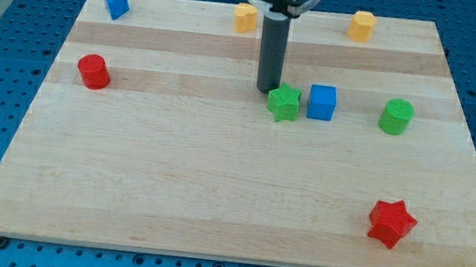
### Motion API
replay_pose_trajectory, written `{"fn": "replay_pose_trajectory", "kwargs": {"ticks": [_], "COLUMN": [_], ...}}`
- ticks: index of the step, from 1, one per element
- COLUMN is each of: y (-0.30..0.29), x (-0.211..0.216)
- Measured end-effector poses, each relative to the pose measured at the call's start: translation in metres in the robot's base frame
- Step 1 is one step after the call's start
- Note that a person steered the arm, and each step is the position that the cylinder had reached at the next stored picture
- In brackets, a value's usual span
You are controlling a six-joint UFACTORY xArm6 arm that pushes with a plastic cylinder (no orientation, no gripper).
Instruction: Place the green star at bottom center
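My tip [266, 89] touches the green star's [284, 103] upper left edge. The star sits mid-board, just short of the blue cube [322, 102] on its right; no long axis shows.

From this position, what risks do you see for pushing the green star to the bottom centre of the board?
1. My tip sits at the upper-left edge of the green star, so an off-centre push may send it toward the view's right rather than straight down.
2. The blue cube stands right beside the star on the view's right; a sideways drift could drag it along.
3. The star's points may make it rotate and slip off my tip during the long push down.
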State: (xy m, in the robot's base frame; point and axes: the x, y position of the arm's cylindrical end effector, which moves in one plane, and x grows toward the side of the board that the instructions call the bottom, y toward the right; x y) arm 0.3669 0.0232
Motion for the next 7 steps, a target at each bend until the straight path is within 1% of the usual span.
{"fn": "replay_pose_trajectory", "kwargs": {"ticks": [1,2,4,5,7], "y": [0.037,0.037,0.029,0.014,0.008], "x": [-0.01,-0.011,0.024,0.026,0.069]}}
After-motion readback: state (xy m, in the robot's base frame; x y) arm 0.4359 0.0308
